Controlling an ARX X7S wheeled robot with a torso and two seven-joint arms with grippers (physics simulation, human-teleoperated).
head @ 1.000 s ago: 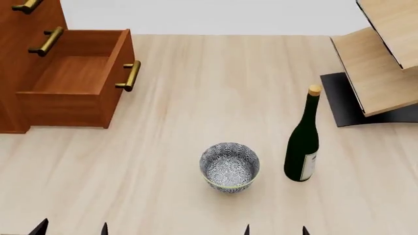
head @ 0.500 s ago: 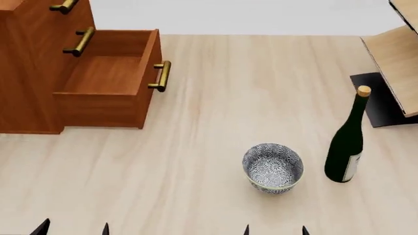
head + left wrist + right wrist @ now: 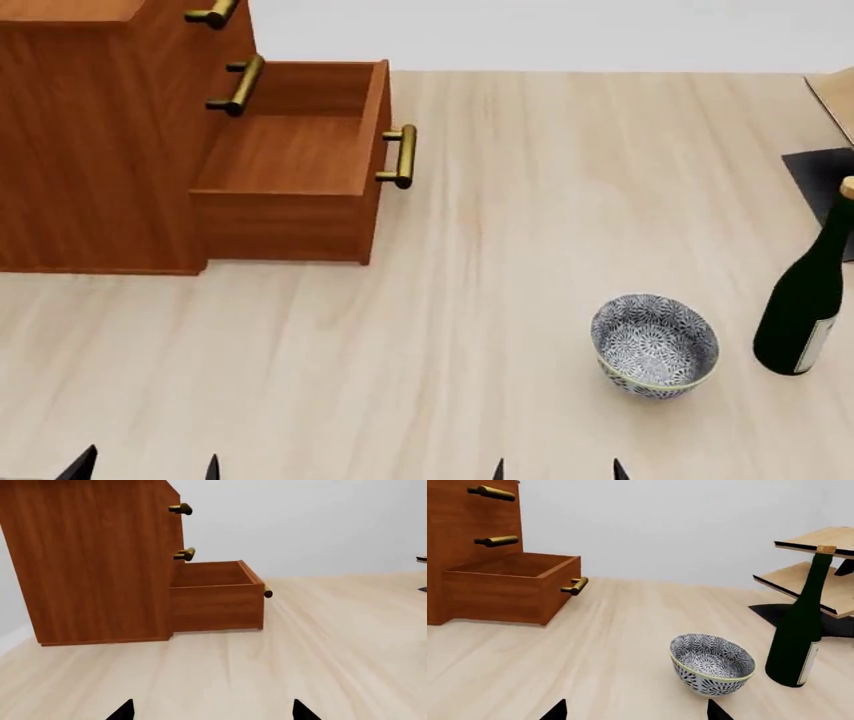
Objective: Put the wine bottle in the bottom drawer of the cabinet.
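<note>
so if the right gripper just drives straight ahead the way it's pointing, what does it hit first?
Probably the blue-and-white patterned bowl, which sits just ahead between the right gripper fingertips' line. The tall dark green wine bottle stands upright beside the bowl, off that line. Depth is unclear, so take this as a likely first contact.

- A pale wooden surface (image 3: 507, 230) with lengthwise grain fills the scene.
- A plain light grey wall (image 3: 680, 525) rises behind its far edge.
- At far right stands a light wooden rack (image 3: 817, 575) (tiered shelves, black base).
- Lighting is soft, even.
</note>
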